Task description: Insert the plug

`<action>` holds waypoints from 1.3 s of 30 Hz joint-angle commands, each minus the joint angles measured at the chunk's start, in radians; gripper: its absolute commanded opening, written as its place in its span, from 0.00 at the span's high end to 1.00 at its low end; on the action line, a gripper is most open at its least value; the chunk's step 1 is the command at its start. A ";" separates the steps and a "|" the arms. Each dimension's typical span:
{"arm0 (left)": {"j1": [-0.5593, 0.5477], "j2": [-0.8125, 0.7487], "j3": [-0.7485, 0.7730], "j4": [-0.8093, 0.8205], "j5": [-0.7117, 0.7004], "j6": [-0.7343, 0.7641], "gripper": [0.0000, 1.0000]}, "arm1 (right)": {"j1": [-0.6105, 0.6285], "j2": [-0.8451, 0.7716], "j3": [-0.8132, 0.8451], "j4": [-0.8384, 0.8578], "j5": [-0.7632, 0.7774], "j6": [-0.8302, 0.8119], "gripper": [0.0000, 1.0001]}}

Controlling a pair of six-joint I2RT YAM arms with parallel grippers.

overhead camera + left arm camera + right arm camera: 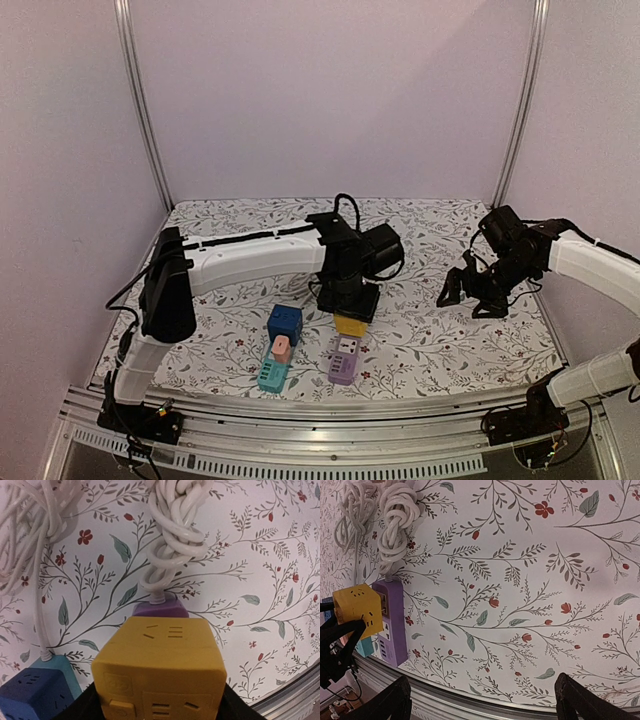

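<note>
Left wrist view, starting at the left gripper (159, 711): clamped about halfway shut on the flanks of a yellow cube adapter (160, 665), dark fingers just showing at both lower corners. Directly beyond the cube, the cord end of a purple power strip (160, 609), then its white cord (175, 535) wound into a fat knotted bundle. From the right wrist view, cube touching or just beside the strip's socket face; impossible to tell whether the prongs have entered.

Judged as the seating step. To do it well: square the cube's pin face to the socket, line up the pins before adding force, press straight along the pin axis without rocking, and watch for the light strip sliding on the cloth.

Cube: matte moulded plastic, rounded edges, slotted outlets on its visible faces. Strip: smooth, long, boxy. Off to the left, a dark blue cube (27, 692) beside a teal strip (56, 666). Underneath, a flat floral tablecloth (270, 555), fine leaf-and-berry print.

Right gripper (468, 296): spread wide, holding nothing, well apart at the table's right side.
</note>
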 commanded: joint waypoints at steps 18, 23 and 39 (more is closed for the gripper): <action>-0.007 0.057 -0.014 -0.055 0.010 0.072 1.00 | -0.002 -0.005 -0.007 0.013 0.014 -0.016 0.01; -0.015 0.060 -0.007 -0.083 -0.054 0.068 1.00 | -0.003 0.006 0.005 0.011 0.020 -0.022 0.01; -0.046 0.163 0.020 -0.154 -0.152 0.045 1.00 | -0.003 0.009 -0.008 0.006 0.030 -0.025 0.01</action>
